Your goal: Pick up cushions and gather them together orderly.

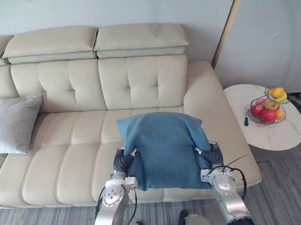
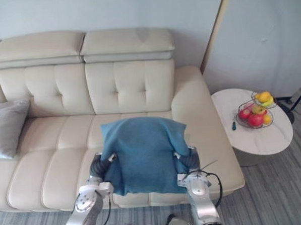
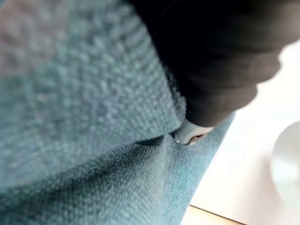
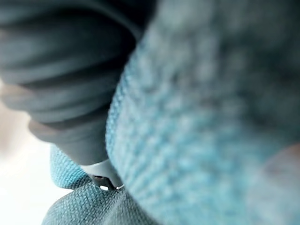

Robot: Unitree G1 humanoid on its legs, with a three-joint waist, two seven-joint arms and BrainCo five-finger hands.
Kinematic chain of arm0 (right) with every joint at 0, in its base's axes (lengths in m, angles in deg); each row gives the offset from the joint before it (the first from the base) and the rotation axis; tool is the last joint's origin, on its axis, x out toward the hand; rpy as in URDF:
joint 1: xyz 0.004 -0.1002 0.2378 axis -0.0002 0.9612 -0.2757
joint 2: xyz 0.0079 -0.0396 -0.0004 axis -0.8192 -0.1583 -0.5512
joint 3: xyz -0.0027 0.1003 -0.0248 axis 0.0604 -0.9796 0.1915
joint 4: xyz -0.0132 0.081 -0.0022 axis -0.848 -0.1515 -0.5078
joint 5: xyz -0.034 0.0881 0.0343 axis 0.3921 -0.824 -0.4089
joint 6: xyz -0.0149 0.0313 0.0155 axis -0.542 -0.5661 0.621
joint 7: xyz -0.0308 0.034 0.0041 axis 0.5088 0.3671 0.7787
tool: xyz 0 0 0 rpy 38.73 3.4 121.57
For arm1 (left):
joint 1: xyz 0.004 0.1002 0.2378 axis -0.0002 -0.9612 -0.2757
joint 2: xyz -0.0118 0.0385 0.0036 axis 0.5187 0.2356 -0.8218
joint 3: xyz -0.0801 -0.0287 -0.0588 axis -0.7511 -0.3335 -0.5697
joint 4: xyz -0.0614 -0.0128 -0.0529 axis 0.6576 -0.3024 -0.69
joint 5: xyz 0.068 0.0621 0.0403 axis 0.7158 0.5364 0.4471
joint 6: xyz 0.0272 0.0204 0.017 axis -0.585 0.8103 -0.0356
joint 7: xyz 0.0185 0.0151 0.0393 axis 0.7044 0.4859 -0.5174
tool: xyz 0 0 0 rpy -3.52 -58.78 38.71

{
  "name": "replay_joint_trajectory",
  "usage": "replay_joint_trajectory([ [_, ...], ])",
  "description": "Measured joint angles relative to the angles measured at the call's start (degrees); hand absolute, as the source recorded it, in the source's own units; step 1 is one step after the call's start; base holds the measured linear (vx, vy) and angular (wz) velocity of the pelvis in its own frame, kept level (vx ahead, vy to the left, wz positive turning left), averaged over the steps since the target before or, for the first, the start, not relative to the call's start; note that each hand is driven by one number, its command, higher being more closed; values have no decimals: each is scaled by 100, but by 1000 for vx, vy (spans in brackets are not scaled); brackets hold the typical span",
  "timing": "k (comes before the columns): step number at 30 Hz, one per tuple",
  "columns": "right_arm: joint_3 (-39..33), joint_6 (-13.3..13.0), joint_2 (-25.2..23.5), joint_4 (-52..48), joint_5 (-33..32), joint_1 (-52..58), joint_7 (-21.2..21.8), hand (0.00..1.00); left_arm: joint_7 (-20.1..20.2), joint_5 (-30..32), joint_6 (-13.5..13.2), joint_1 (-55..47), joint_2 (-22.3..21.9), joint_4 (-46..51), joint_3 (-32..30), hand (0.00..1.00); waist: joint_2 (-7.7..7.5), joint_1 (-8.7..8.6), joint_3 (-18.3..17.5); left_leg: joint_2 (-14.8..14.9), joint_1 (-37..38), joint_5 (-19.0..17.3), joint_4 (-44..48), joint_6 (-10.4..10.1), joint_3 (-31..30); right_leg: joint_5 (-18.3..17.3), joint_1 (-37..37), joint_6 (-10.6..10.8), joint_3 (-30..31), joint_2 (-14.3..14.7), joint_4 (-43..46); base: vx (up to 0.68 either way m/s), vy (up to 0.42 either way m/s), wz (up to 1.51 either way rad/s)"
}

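Note:
A blue cushion [image 1: 165,149] hangs over the front right seat of the cream sofa [image 1: 71,142], carried between my two hands. My left hand [image 1: 122,162] presses against its left edge and my right hand [image 1: 211,154] against its right edge; the cloth leaves most of each hand in sight. Up close, the blue weave [image 3: 93,117] lies against the dark cover of my left hand [image 3: 215,56], and the same cloth [image 4: 211,117] bulges against my right hand [image 4: 65,84]. A grey cushion [image 1: 9,122] leans against the sofa back at the far left.
A round white side table [image 1: 293,130] stands right of the sofa arm and bears a wire basket of fruit [image 1: 267,109]. A wooden strip runs up the wall behind it. Grey striped floor lies in front of the sofa.

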Motion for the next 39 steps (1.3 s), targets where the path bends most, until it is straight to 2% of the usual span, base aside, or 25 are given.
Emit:
replay_joint_trajectory([
  [2,-22,32,-12,-335,0,241,-6,100,12,-2,1,-48,-21,3,34,100,-19,21,28,105,-80,-3,598,0,9,-41,303,33,-28,6,-90,130,-37,22],
  [4,21,44,-20,-849,-1,518,-7,100,44,-3,0,-119,-40,81,1,100,15,157,24,289,-268,-3,1423,1,39,-43,601,32,33,77,-241,84,-14,-13],
  [6,53,45,-25,-1182,-32,552,-8,100,103,-2,-7,-204,-49,328,-66,100,4,197,3,318,-338,-3,1602,1,-29,-45,740,31,126,123,-478,69,18,-18],
  [10,51,19,-23,-1401,-98,540,-48,100,105,5,-17,-205,-141,534,-99,100,-22,198,-5,115,-262,-2,1281,1,-335,148,750,40,276,123,-763,21,46,-11],
  [11,51,22,-27,-1400,-95,546,-49,100,103,24,-15,-232,-151,534,-99,100,-21,223,-6,34,-60,-1,951,0,-351,266,775,48,385,135,-911,10,61,-28],
  [19,53,65,-152,-1398,21,662,-48,100,104,55,-11,-375,-155,545,-90,100,-19,222,-61,-185,707,-1,-495,0,-225,566,790,181,698,128,-1294,-11,62,-21],
  [22,64,65,-161,-1350,87,645,-48,100,103,56,-11,-379,-135,544,-92,100,-45,238,-84,-215,692,1,-734,5,-224,782,742,195,781,183,-1558,-74,41,-12],
  [27,179,84,-206,-668,304,40,-172,100,-57,169,-8,-204,-39,544,-217,100,-122,280,-96,-311,275,212,-878,91,-168,1102,312,176,901,147,-1773,-104,10,-10],
  [30,329,134,-209,-455,402,-485,-369,100,-338,283,-3,254,-38,540,-362,100,-161,399,-17,-300,-162,358,-866,74,-182,1231,-131,123,894,154,-1733,-128,-46,1],
  [32,335,150,-212,-421,422,-1159,-587,100,-627,394,-4,916,-38,540,-512,100,-153,492,282,-266,-589,409,-650,63,-232,1265,-539,91,851,166,-1515,-165,-63,8],
  [34,336,152,-219,-304,428,-1744,-762,100,-848,421,-5,1433,-32,537,-663,100,-156,532,315,-222,-1074,419,-440,49,-259,1272,-1006,81,822,170,-1325,-189,-59,6],
  [36,319,209,-212,-104,429,-2596,-1029,100,-1177,500,-7,2293,90,380,-793,100,-143,572,555,-181,-1420,443,-251,28,-312,1272,-1339,75,808,166,-1116,-170,-75,4],
  [39,224,253,-115,42,429,-3634,-1461,100,-1584,501,-16,3697,417,-182,-831,100,-139,603,604,-182,-2057,614,-184,34,-394,1311,-1983,18,725,105,-913,-135,-56,18],
])
